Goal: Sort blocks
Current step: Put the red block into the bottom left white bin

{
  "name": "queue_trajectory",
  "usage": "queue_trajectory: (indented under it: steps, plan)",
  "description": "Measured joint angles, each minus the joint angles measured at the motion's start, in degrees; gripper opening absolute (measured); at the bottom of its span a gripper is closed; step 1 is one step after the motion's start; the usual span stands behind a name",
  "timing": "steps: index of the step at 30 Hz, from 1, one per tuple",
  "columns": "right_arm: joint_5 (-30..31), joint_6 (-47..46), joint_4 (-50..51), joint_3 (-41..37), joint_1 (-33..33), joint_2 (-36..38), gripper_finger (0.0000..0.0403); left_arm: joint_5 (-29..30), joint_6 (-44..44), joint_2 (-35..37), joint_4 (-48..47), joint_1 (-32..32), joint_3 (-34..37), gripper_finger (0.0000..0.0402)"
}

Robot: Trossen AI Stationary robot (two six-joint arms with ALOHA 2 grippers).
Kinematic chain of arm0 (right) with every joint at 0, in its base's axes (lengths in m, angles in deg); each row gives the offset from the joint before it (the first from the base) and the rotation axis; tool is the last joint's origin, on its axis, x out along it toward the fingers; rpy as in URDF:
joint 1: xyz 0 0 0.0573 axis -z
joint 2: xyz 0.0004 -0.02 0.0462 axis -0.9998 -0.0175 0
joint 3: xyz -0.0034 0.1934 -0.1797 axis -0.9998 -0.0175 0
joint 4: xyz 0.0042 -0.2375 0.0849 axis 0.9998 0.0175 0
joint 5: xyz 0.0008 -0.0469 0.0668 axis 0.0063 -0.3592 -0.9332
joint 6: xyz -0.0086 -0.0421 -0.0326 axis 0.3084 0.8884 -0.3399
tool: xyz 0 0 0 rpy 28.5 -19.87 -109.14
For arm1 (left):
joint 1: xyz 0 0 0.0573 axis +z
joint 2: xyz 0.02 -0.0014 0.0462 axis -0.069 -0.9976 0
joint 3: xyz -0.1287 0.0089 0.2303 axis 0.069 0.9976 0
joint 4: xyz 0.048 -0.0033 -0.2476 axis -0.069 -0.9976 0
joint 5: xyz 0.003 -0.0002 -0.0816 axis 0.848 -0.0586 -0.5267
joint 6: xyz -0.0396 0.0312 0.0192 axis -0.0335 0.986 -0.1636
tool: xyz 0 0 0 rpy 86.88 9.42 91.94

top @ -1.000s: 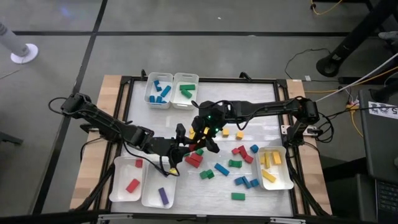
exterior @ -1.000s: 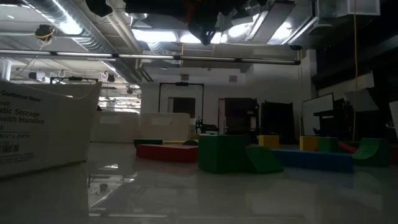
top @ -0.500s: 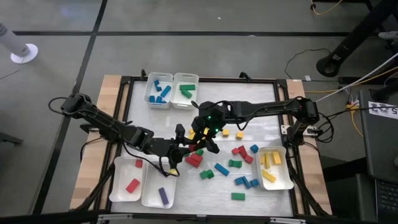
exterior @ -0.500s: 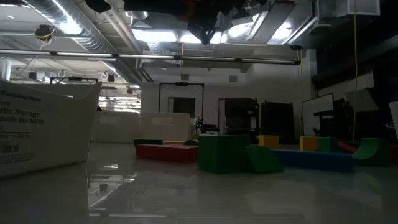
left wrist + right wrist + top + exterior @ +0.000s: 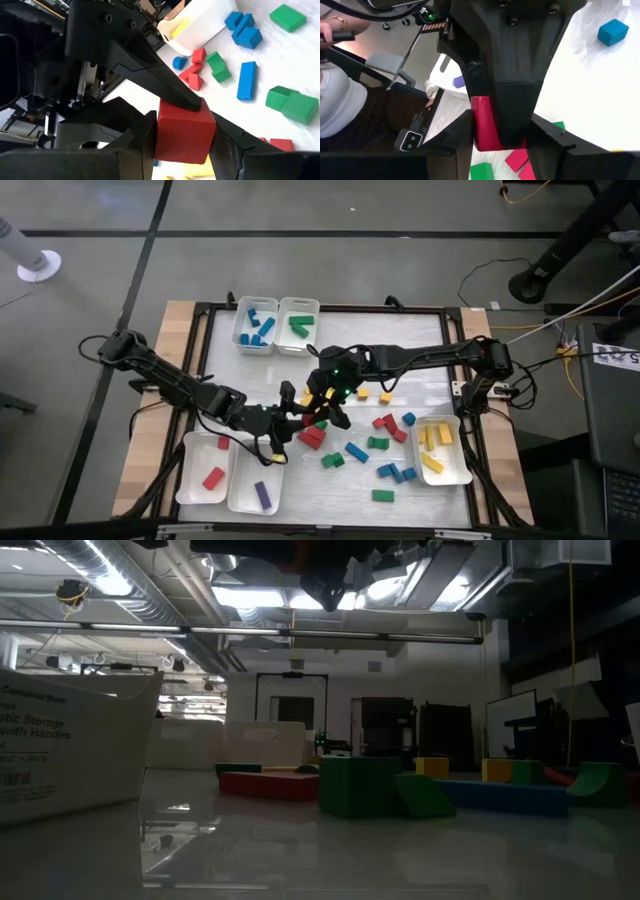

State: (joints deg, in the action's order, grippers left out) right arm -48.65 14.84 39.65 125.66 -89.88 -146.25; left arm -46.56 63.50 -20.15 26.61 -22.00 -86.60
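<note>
The left gripper point(image 5: 298, 418), on its dark arm reaching in from the table's left edge, sits near the table's middle with its jaws set narrowly around a red cube block point(image 5: 184, 132); the cube fills the gap between the two dark fingers point(image 5: 134, 145). A dark finger of the other arm presses on the cube's top edge. The cube is plain, solid red, with flat faces and sharp corners, raised above the scattered blocks. The right gripper point(image 5: 328, 395), coming from the table's right edge, meets the left one there; its own jaws stand part-open around the other gripper's finger and a red block, seemingly the same cube point(image 5: 485, 131). Loose blue, green, red and yellow blocks point(image 5: 357, 452) lie towards the right, near a white rectangular tray point(image 5: 463, 472) holding yellow pieces.
</note>
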Motion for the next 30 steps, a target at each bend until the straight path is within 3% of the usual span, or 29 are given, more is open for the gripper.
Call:
queue_trajectory:
  steps: [5,15,21,26,30]
  plan:
    - [0.03,-2.0,0.17,0.0,0.0,0.0,0.0157,-0.23,-1.29,0.0,-0.12,-0.09,0.0,0.0126]
    - [0.78,-3.79,3.09,-0.02,0.22,0.02,0.0237,-1.53,-7.24,0.0,-5.77,-0.41,0.13,0.0126]
    - [0.78,-3.66,6.89,-0.02,0.28,0.02,0.0252,-1.12,-14.99,0.02,-9.62,-2.49,0.13,0.0126]
    - [3.63,-3.5,13.34,-0.02,0.27,0.02,0.0252,-1.05,-24.31,1.21,-16.66,-6.54,0.13,0.0126]
    - [9.3,-3.49,16.86,-0.22,0.21,0.02,0.0253,-2.72,-39.29,3.74,-25.05,-10.31,0.11,0.0126]
